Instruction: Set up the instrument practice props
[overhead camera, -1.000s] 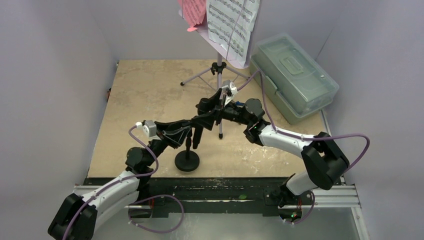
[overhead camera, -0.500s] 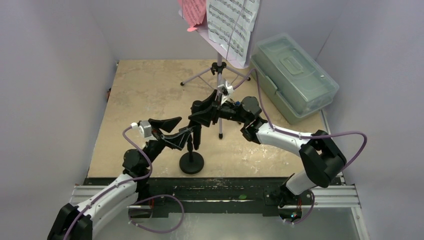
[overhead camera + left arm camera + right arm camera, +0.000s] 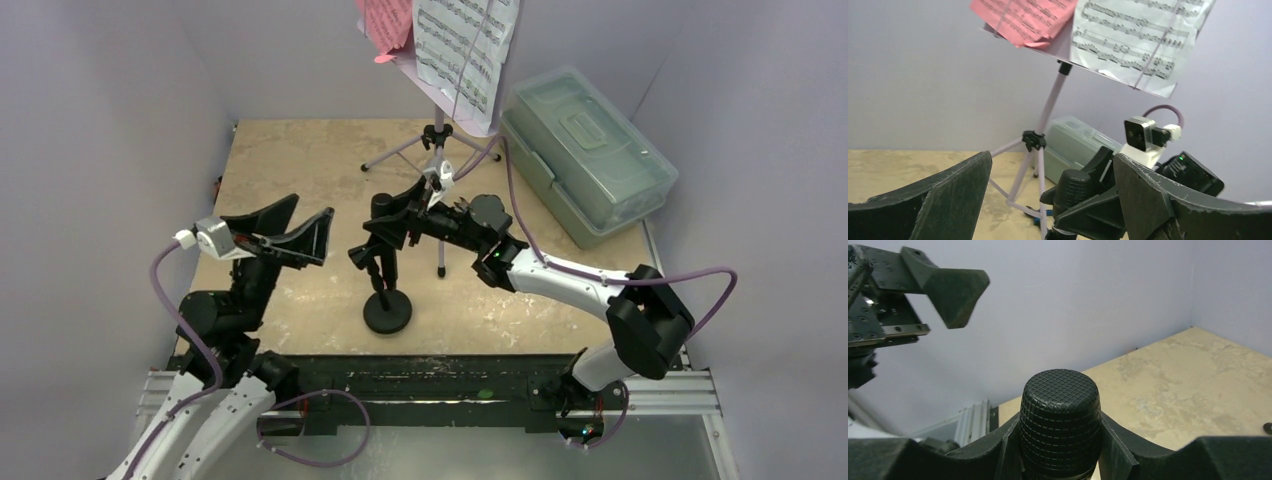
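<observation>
The black microphone (image 3: 1060, 410) stands upright over the short mic stand, whose round base (image 3: 388, 313) hangs above the table. My right gripper (image 3: 395, 228) is shut on the microphone's head, a finger pressed to each side (image 3: 1060, 440). Where microphone and stand meet is hidden by the fingers. My left gripper (image 3: 298, 224) hangs open to the left of them, raised off the table, with nothing between its fingers (image 3: 1053, 162). The lavender music stand (image 3: 437, 150) stands at the back, holding a pink sheet (image 3: 385, 22) and a white sheet (image 3: 465, 50).
A clear lidded plastic box (image 3: 585, 155) sits at the back right, against the wall. A blue-handled tool (image 3: 1040, 216) lies by the tripod's feet. Lavender walls close in the tan table (image 3: 290, 160) on three sides.
My left gripper has opened, let go at the mic stand and pulled back up and to the left. My right gripper has shut on the microphone and shifted slightly left.
</observation>
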Controlling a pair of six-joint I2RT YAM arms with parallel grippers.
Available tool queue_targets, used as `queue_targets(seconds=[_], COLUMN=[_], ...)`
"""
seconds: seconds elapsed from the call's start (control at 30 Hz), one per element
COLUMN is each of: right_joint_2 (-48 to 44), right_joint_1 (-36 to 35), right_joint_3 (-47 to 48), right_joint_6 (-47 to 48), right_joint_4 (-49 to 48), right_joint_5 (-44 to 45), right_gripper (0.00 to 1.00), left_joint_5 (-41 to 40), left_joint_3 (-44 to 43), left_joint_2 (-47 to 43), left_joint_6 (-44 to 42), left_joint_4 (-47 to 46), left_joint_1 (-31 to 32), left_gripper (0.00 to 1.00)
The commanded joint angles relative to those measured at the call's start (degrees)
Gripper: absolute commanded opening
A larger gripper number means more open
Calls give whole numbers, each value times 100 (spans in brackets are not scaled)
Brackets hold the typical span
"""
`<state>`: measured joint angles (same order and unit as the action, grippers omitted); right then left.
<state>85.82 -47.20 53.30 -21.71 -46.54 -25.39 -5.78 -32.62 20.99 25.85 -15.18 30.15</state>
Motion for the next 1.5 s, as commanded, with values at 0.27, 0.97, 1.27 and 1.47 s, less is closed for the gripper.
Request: queue_targets(seconds=[0.27, 0.97, 1.27, 1.47], right_joint_2=[553, 2234, 1833, 1092], right_joint_1=[-547, -744, -892, -1015], right_joint_3=[1451, 2370, 1619, 1028], right_joint_6=[411, 2391, 2464, 2363], right_joint_4=[-1283, -2060, -2089, -1451], right_joint_5=[2566, 3998, 4277, 4438], right_gripper=[14, 33, 73, 93], left_joint_5=[-809, -1021, -1004, -957], left_joint_3=[-1184, -1488, -1473, -1425], left_joint_2=[10, -464, -493, -421], left_joint_6=[-565, -1081, -1057, -927], left_joint_4=[1944, 2499, 2566, 2496], left_joint_1=[15, 17, 17, 13], left_gripper=[90, 91, 91, 91])
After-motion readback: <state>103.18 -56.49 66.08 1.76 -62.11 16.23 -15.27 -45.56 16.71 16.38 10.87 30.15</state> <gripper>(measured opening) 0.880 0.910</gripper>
